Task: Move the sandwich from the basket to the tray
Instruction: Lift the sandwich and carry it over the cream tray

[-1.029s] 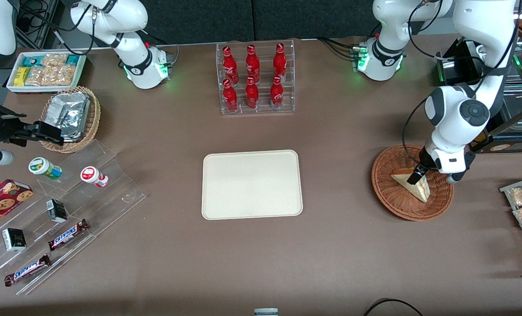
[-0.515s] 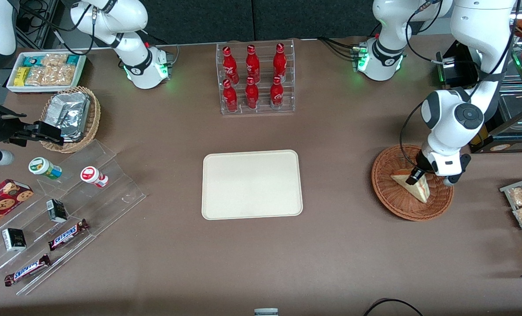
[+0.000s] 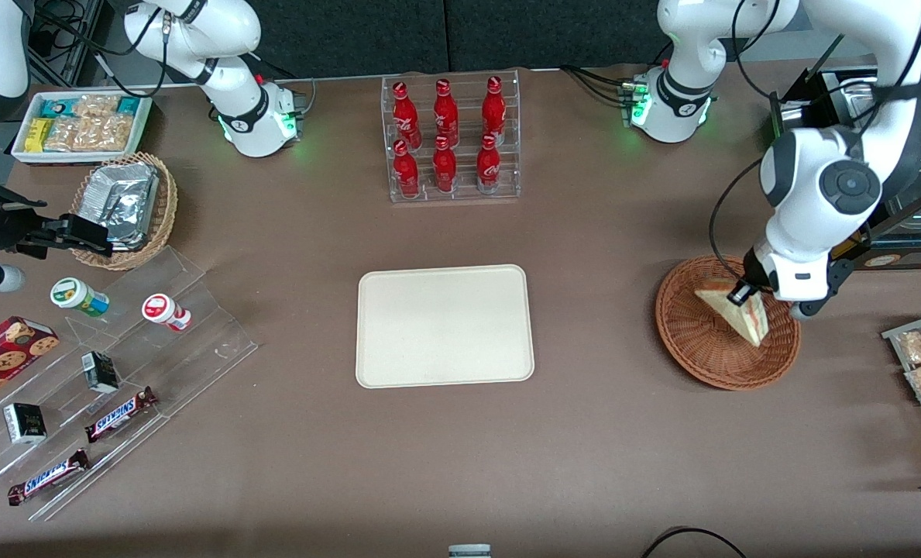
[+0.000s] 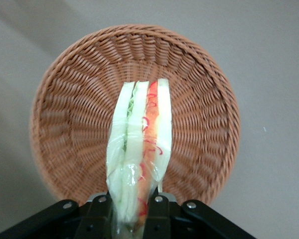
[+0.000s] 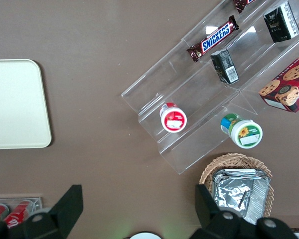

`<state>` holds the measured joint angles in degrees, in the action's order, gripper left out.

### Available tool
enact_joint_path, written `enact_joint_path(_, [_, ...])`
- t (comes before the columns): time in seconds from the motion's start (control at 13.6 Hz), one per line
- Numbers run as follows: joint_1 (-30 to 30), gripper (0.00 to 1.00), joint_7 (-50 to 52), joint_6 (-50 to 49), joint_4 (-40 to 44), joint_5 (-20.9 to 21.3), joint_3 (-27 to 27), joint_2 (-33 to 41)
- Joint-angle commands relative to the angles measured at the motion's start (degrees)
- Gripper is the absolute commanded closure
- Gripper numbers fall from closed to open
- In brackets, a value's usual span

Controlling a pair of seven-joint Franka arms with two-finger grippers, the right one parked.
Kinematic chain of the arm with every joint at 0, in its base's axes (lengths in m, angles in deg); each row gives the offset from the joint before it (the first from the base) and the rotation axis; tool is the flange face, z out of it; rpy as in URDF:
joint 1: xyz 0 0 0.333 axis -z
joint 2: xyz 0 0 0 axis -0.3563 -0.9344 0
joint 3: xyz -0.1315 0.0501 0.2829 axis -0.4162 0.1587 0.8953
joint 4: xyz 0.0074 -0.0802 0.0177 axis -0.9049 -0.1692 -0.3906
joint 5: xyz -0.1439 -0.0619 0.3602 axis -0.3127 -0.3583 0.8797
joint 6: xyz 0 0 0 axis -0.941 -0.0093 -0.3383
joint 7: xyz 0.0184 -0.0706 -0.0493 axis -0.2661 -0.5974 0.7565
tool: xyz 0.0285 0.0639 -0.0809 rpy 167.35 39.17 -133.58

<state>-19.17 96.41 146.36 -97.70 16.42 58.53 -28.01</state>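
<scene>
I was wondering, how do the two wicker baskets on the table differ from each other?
The basket at the working arm's end is reddish-brown and shallow; the tan basket at the parked arm's end is paler and deeper. The tan one holds foil packets; above the reddish one, the pincer is shut on the sandwich. Both are round and woven.

The working arm is finished in glossy white with dark grey round joint caps. Black cables are routed along it. The gripper has black fingers secured by silver screws. Green lights are lit at both bases.
</scene>
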Motion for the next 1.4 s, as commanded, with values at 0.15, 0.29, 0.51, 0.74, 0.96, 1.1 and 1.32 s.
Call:
enact_joint_path(0.15, [1.1,0.85,3.2,-16.7,11.1,1.0,-10.0,0.9])
enact_joint_path(0.29, [1.1,0.85,4.0,-17.6,13.6,0.9,-15.9,0.1])
enact_joint_path(0.51, [1.1,0.85,4.2,-17.6,18.6,0.7,-24.3,-4.2])
enact_joint_path(0.74, [2.3,0.85,7.3,-17.3,25.9,1.6,-29.5,-11.9])
enact_joint_path(0.96, [9.4,0.85,13.3,-17.2,32.8,9.2,-29.5,-20.8])
enact_joint_path(1.1, [13.7,0.85,15.7,-17.1,36.3,13.8,-29.5,-26.6])
enact_joint_path(1.32, [17.5,0.83,20.1,-14.7,40.0,17.7,-29.2,-32.6])
